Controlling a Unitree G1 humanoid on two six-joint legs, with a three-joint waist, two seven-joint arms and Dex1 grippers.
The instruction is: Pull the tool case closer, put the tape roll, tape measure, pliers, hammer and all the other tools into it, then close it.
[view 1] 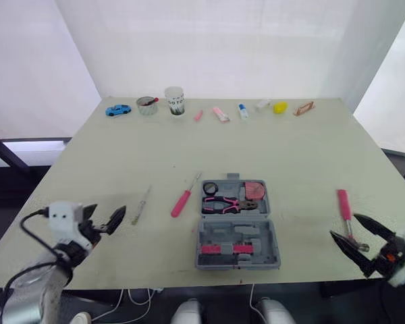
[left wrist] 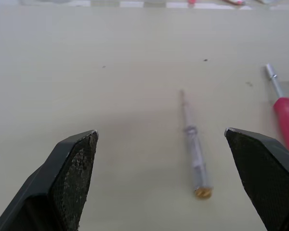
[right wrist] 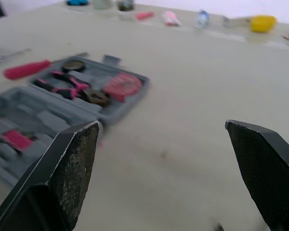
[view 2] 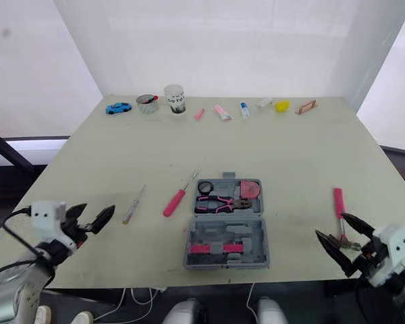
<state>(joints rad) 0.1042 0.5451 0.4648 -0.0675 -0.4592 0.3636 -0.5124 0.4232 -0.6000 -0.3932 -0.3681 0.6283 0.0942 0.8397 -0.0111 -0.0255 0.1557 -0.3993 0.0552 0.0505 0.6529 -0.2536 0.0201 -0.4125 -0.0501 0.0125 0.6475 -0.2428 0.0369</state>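
Hovering over the near left part of the table (view 1: 290,155), my left gripper (view 1: 105,219) is holding its two fingers spread wide, with nothing between them. Just beyond it a clear-handled screwdriver (left wrist: 195,151) is lying flat, and a pink-handled screwdriver (view 1: 182,200) is lying beside that, nearer the middle. The tool case (view 1: 263,236) is sitting open near the front edge at the centre, well apart from both my grippers. In its far half the tape roll (view 1: 210,188), the pliers (view 1: 226,204) and the tape measure (view 1: 254,190) are resting side by side. Farther right the hammer (view 1: 343,204) is lying on the table with its pink handle pointing away from me. My right gripper (view 1: 344,227) is hanging over its near end, fingers wide apart and gripping nothing.
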